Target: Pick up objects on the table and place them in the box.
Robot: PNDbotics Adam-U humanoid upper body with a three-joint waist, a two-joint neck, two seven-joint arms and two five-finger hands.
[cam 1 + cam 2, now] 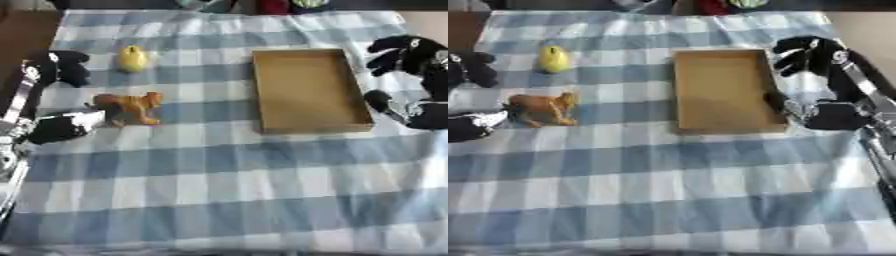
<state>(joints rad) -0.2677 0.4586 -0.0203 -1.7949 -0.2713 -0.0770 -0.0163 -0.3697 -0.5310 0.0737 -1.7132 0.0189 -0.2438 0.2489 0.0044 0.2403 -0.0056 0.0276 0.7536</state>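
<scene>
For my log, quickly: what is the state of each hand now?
Left hand: open, holding nothing.
Right hand: open, holding nothing.

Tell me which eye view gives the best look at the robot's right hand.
The right eye view: the right hand shows whole beside the box, with its forearm running toward the lower right. In the left eye view the hand sits at the picture's right edge, its arm partly cut off.

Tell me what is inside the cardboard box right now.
The cardboard box shows only its bare brown floor; nothing lies in it. The orange toy animal and the yellow toy sit outside on the checked cloth.
</scene>
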